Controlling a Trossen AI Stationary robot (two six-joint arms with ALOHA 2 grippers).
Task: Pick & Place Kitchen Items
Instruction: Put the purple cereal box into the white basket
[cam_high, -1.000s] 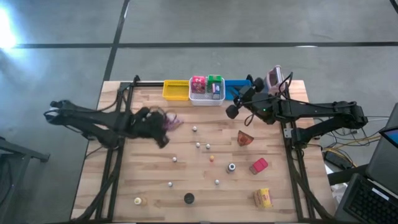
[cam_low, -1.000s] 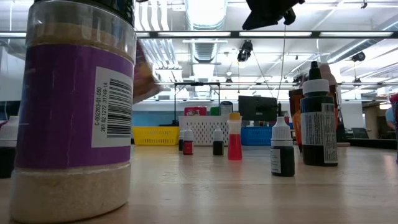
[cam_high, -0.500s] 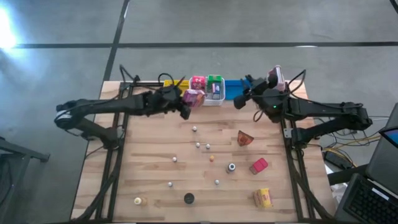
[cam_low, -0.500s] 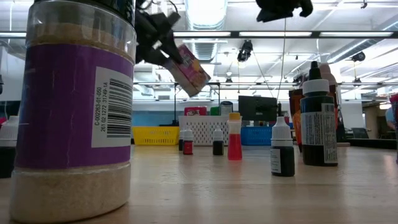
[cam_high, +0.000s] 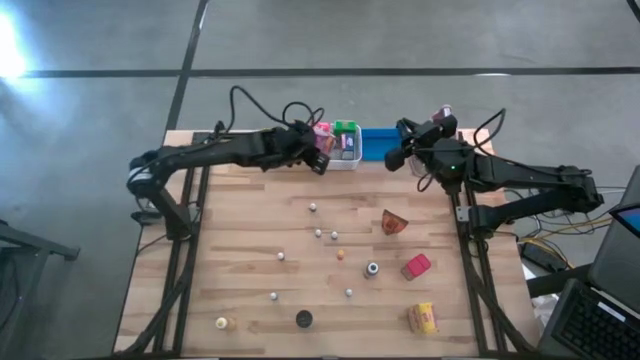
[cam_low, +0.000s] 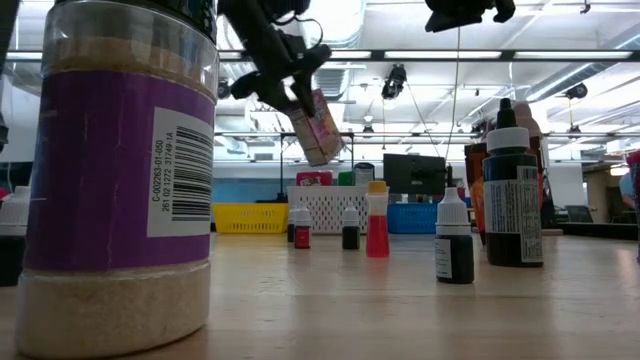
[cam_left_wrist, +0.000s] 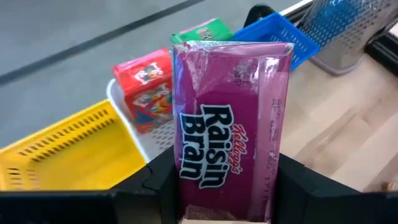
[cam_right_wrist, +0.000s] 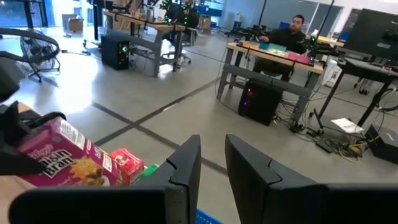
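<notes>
Left gripper (cam_high: 318, 158) pinching a purple Raisin Bran box (cam_left_wrist: 231, 124), held in the air above the white bin (cam_high: 345, 160) at the table's far edge. Best lowered straight into the free side of that bin, beside the red box (cam_left_wrist: 144, 87) and green box (cam_left_wrist: 205, 31) (already standing there), then released low. Right gripper (cam_right_wrist: 211, 168) hanging over the far right corner, fingers narrowly parted, holding nothing. Worth keeping clear of the bin's wall.

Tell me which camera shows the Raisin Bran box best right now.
The left wrist view: the Raisin Bran box fills the frame, label readable, held in the left gripper. The high view shows only a pink speck by the white bin. The low view shows it tilted, in the air. The right wrist view catches much of its front.
</notes>
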